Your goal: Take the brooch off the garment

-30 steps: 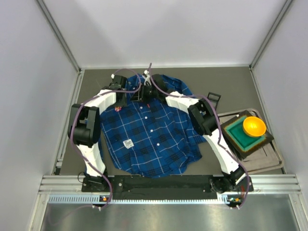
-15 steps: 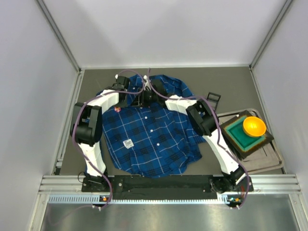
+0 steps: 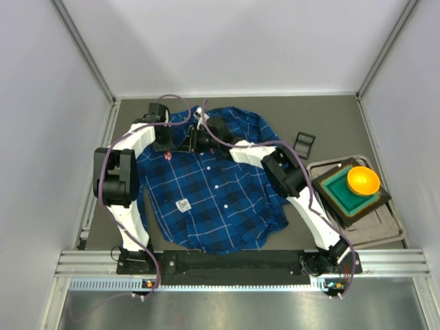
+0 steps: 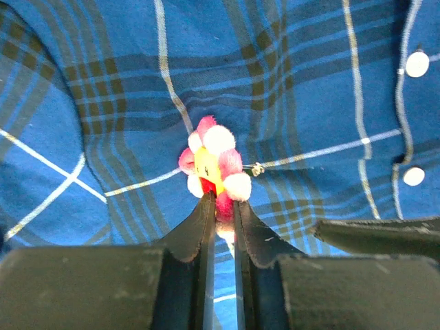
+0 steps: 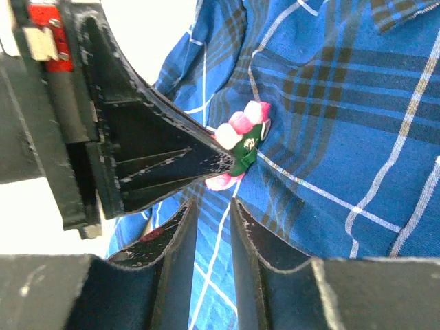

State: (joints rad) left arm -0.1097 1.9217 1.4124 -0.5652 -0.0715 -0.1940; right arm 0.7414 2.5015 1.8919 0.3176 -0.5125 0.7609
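Observation:
The blue plaid garment (image 3: 220, 199) lies spread flat on the dark table. The pink, white and red brooch (image 3: 167, 156) sits on its upper left chest, and fills the middle of the left wrist view (image 4: 213, 161). My left gripper (image 4: 221, 201) is shut on the brooch's lower edge; in the top view it (image 3: 166, 148) is right over the brooch. My right gripper (image 5: 213, 206) is just beside the brooch (image 5: 240, 134), its jaws a narrow gap apart over bare fabric with nothing between them. It shows in the top view (image 3: 183, 143) close to the left gripper.
A white printed tag (image 3: 183, 205) lies on the shirt front. An orange bowl (image 3: 362, 180) rests on a green square block (image 3: 335, 194) on a grey tray (image 3: 385, 230) at the right. A small black frame (image 3: 302, 143) lies beside the shirt's right shoulder.
Both grippers have shifted left along the shirt's upper part, the left arm swinging outward. The brooch has stayed at the same spot on the shirt.

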